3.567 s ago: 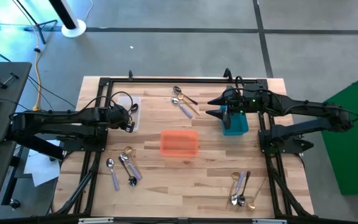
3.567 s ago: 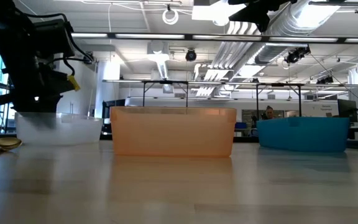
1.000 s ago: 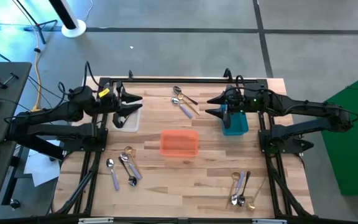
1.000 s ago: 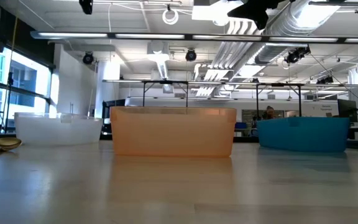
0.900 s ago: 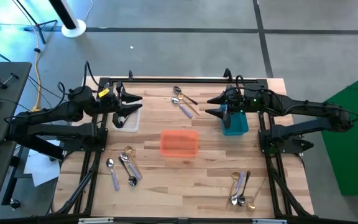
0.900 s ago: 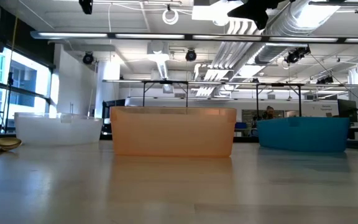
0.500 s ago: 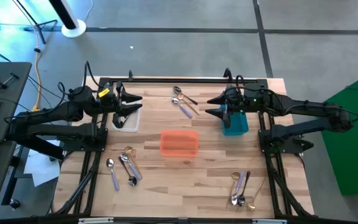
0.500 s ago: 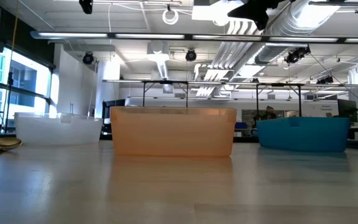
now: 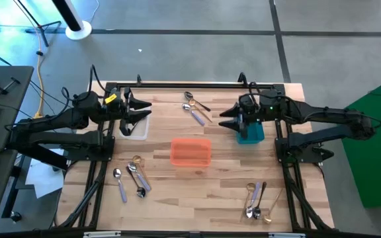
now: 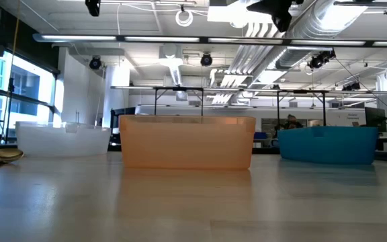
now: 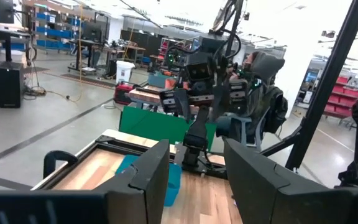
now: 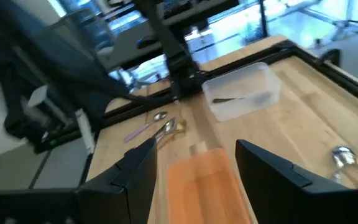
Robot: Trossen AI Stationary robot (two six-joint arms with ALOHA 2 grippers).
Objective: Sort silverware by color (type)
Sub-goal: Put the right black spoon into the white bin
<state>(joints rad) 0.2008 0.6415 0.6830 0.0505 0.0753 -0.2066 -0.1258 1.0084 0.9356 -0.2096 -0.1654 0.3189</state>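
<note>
The silverware lies in three loose groups on the wooden table: at the far middle (image 9: pixel 194 107), near left (image 9: pixel 131 178) and near right (image 9: pixel 257 199). One black spoon (image 12: pixel 229 98) lies inside the clear bin (image 9: pixel 135 128). My left gripper (image 9: pixel 144 110) hangs open and level above the clear bin, with nothing between its fingers. My right gripper (image 9: pixel 225 119) hangs open beside the teal bin (image 9: pixel 251 132), tipped slightly down toward the orange bin (image 9: pixel 190 151), and is also empty. Both grippers are high above the table.
In the low view the clear bin (image 10: pixel 62 138), the orange bin (image 10: pixel 187 141) and the teal bin (image 10: pixel 328 145) stand in a row. A black frame (image 9: pixel 177 84) runs along the table's far edge. Bare wood shows between the orange bin and the near spoon groups.
My right gripper has rolled a little about its own pointing line and swung slightly toward the table's near edge, staying open and at the same height. My left gripper has risen high above the clear bin. No spoon has moved.
</note>
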